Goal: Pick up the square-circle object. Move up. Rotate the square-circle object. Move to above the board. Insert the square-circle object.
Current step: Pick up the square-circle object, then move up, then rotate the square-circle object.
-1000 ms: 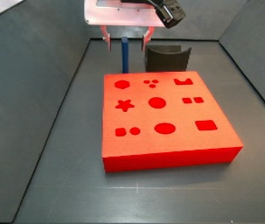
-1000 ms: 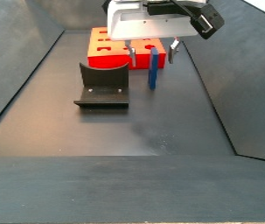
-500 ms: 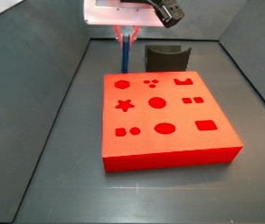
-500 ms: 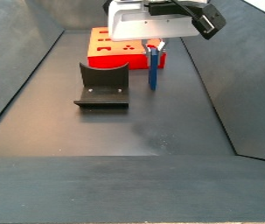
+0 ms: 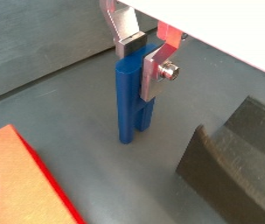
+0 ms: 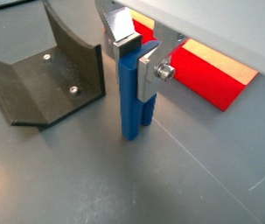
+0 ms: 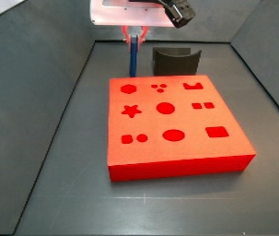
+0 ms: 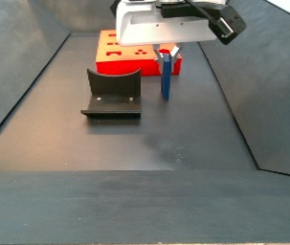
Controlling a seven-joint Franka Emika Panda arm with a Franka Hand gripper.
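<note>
Claw (image 5: 144, 51) clamped on upper end of square-circle object (image 5: 129, 101), upright beside fixture (image 6: 47, 74), behind board (image 7: 172, 124), lower end at floor. Judged light, rigid, smooth plastic; prone to pivot. Best pinched across flat faces.

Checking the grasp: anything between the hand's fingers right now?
Yes. The top of the blue peg sits between the fingers of the hand, standing upright on the floor beside the fixture; both wrist views show it.
</note>
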